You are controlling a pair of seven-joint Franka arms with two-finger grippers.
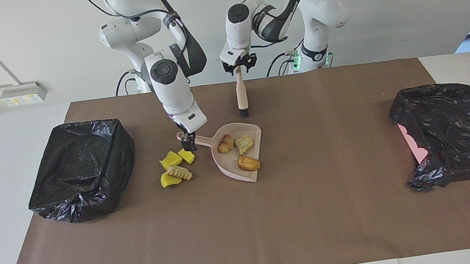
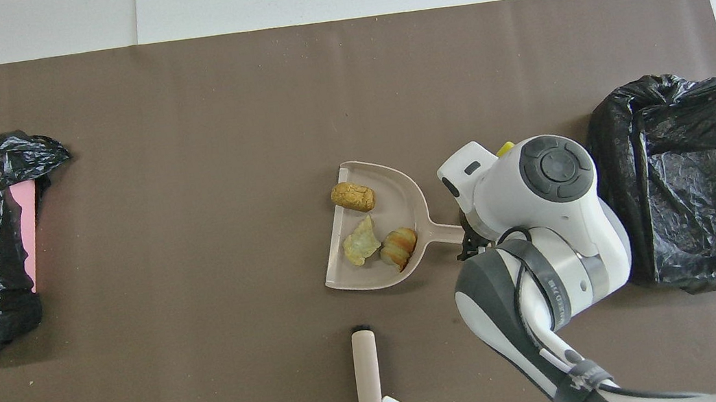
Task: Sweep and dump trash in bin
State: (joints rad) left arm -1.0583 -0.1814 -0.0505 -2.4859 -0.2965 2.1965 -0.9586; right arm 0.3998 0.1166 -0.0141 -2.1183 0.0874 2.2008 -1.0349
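Three pieces of trash are seen lying in the beige dustpan: a striped golden-brown lump, a pale greenish-tan chunk and a brown oblong roll. Four more pieces, three bright yellow spongy chunks and a ridged beige piece, are gathered on the brown mat just beside the dustpan's handle, toward the right arm's end of the table. The right gripper is lowered at the end of that handle, with its fingers parted on either side of it; whether the handle is pressed cannot be told. A hand brush has been let go by the left gripper and lies on the mat. A black-bagged bin stands beside the yellow chunks, and another black-bagged bin, pink showing at its edge, stands at the left arm's end.
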